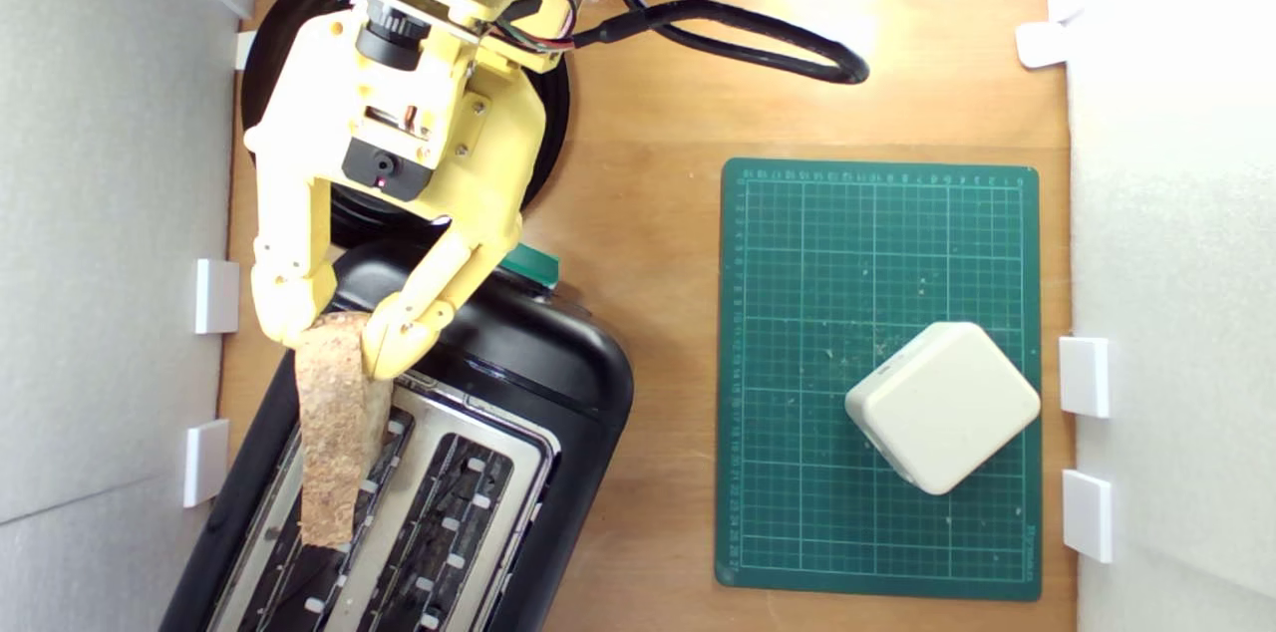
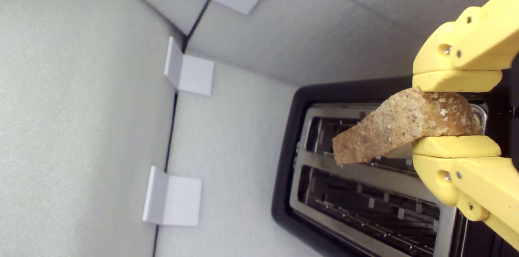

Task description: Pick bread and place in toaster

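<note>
the yellow arm reaches in from the top of the exterior view, wrist camera facing down, forearm angled toward that view's lower left. its gripper [image 1: 344, 338] [image 2: 456, 113] has both jointed fingers [image 1: 289, 303] closed on the bread [image 1: 334, 428] [image 2: 399, 125] — pinched at one end, the rest jutting free.

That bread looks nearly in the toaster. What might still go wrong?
1. The gripper pinches only one end of the bread, so the long free end could swing or snap off.
2. In the wrist view the bread hangs at an angle over the toaster, skewed to the one slot beneath it, so it might catch there instead of dropping in.
</note>
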Controlling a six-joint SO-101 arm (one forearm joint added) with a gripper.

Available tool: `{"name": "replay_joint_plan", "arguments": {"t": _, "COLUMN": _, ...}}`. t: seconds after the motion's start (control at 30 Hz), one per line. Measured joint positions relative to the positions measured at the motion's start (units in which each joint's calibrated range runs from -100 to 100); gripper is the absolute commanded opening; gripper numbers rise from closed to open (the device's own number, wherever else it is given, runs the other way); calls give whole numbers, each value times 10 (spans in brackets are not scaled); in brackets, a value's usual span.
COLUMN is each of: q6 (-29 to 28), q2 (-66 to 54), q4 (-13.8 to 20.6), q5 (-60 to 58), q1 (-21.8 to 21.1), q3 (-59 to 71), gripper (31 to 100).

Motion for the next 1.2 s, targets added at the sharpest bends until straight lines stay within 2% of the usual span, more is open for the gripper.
{"name": "replay_joint_plan", "arguments": {"t": 0.47, "q6": -23, "q2": 22, "q4": -1, "q5": -1, "q1": 1, "q3": -7, "gripper": 567}}
{"name": "replay_joint_plan", "arguments": {"t": 0.67, "q6": -34, "q2": 27, "q4": -5, "q5": -6, "q1": 14, "q3": -8, "gripper": 567}}
{"name": "replay_joint_plan", "arguments": {"t": 1.2, "q6": -34, "q2": 81, "q4": -7, "q5": -19, "q1": 24, "q3": -15, "gripper": 567}}
